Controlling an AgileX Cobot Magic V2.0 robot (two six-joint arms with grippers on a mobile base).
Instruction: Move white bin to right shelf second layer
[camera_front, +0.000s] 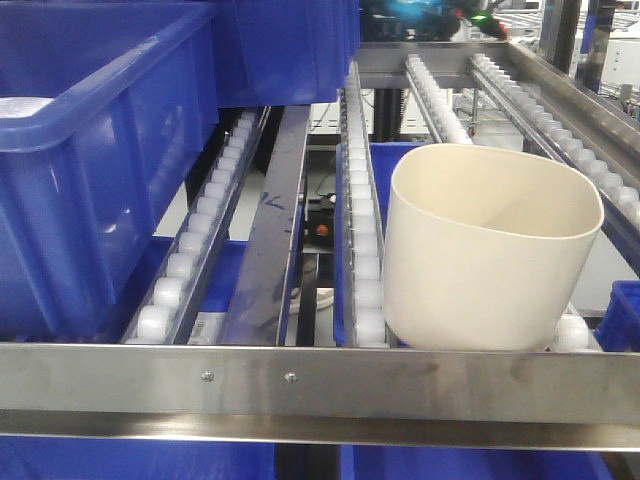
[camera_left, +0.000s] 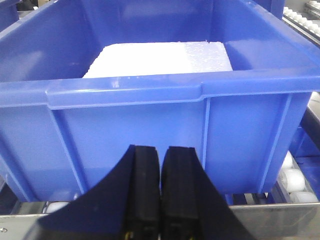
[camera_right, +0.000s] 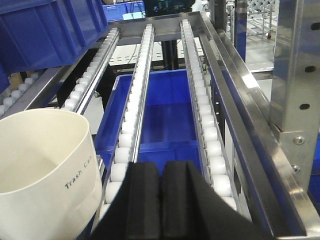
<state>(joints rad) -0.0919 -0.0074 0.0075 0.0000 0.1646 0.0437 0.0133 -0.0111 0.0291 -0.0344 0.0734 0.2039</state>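
white bin (camera_front: 490, 250) sits upright on roller tracks (camera_front: 362, 250) behind front bar (camera_front: 320, 385); left gripper (camera_left: 161, 200) and right gripper (camera_right: 160, 200) both clenched, empty

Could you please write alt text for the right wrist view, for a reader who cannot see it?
A white bin marked "Trash Can" sits at lower left on a steel shelf of white roller tracks. The right pincer is shut and empty at bottom centre, with a blue crate below.

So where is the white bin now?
In the front view, the white bin sits on the right roller tracks, just behind the steel front bar.
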